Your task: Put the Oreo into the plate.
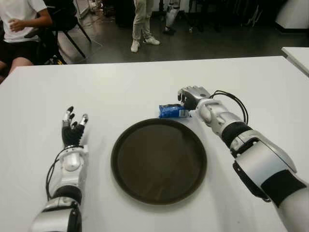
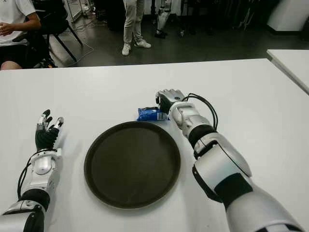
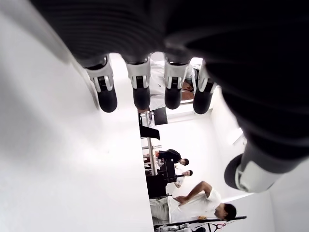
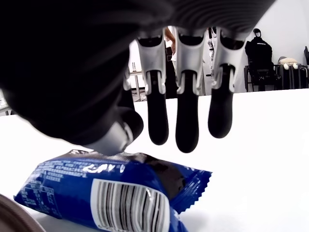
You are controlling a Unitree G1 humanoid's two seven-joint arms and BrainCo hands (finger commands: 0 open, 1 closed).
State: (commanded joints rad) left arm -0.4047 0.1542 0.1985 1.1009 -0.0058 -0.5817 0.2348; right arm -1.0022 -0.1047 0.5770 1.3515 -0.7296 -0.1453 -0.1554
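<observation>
The Oreo is a blue packet lying flat on the white table, just past the far rim of the round dark brown plate. My right hand hovers at the packet's right end. In the right wrist view its fingers hang straight down behind the Oreo without closing, and the thumb sits close to the packet's top. The plate holds nothing. My left hand shows to the left of the plate, fingers spread and holding nothing.
A person sits beyond the table's far left corner, and another stands farther back. A second white table edges in at the far right. Chairs stand on the dark floor behind.
</observation>
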